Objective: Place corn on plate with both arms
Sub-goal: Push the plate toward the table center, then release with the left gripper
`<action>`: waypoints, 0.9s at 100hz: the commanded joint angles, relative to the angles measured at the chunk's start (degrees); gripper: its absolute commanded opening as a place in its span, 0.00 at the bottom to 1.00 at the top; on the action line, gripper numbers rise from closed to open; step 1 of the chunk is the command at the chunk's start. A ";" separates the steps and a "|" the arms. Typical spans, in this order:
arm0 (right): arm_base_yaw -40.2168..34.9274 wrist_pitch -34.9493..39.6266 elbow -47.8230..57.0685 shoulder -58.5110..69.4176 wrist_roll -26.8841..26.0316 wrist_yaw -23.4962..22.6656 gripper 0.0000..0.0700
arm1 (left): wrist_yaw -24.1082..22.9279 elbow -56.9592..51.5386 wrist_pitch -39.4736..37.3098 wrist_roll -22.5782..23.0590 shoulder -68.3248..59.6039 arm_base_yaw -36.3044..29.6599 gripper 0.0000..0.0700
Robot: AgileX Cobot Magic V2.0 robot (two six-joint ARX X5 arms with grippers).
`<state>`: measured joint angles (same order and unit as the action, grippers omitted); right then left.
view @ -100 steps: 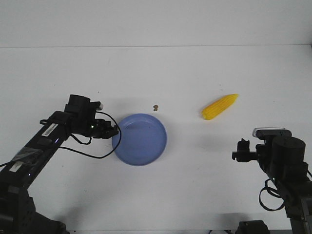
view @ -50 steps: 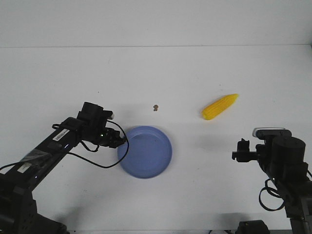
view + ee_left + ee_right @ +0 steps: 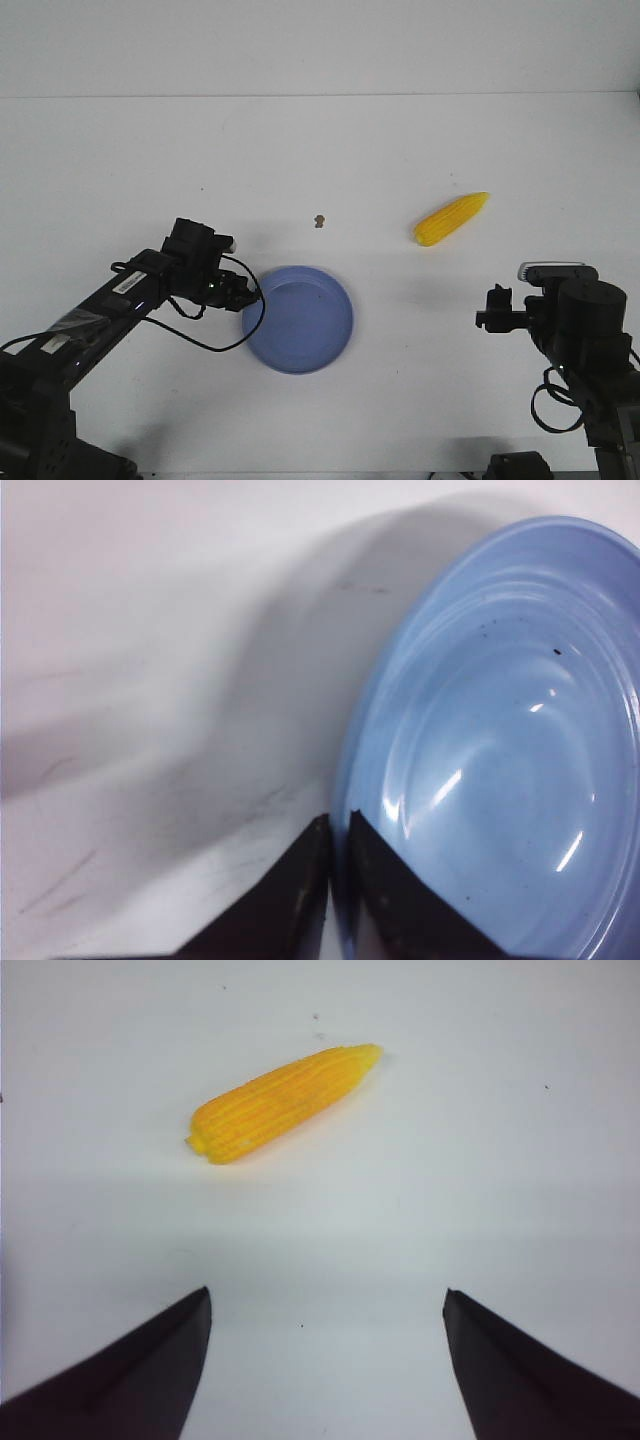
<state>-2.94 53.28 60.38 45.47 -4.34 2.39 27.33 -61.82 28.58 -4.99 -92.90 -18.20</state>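
The periwinkle-blue plate [image 3: 300, 322] lies on the white table near the middle front. My left gripper [image 3: 248, 296] is shut on the plate's left rim; in the left wrist view the gripper [image 3: 338, 818] pinches the rim of the plate [image 3: 500, 740] between its two black fingers. The yellow corn [image 3: 451, 219] lies on the table at the right, apart from the plate. My right gripper [image 3: 492, 312] is open and empty, nearer than the corn; in the right wrist view the gripper [image 3: 327, 1295] has wide-apart jaws and the corn [image 3: 282, 1102] lies beyond them.
A tiny brown speck [image 3: 319, 220] lies on the table between the plate and the corn, farther back. The table's far edge [image 3: 320, 96] meets a white wall.
My left gripper has dragged the plate toward the right and nearer to the front edge. The corn and the right arm have not moved.
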 commanded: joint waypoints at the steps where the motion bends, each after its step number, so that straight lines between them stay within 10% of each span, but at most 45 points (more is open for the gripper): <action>1: -0.04 -0.63 1.05 0.33 -0.39 -0.04 0.70 | 0.55 -0.57 -0.13 0.68 -0.37 -0.26 0.02; 54: -0.04 -0.63 1.05 0.33 -0.39 -0.04 0.70 | 0.52 2.34 -0.66 0.61 -1.22 -0.59 0.17; 90: -0.04 -0.61 1.05 0.33 -0.39 -0.04 0.70 | 0.57 2.19 -1.97 0.48 -1.07 -0.55 0.83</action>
<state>-2.94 53.28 60.38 45.47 -4.34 2.39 28.34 -59.18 26.52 -5.02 -92.92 -18.55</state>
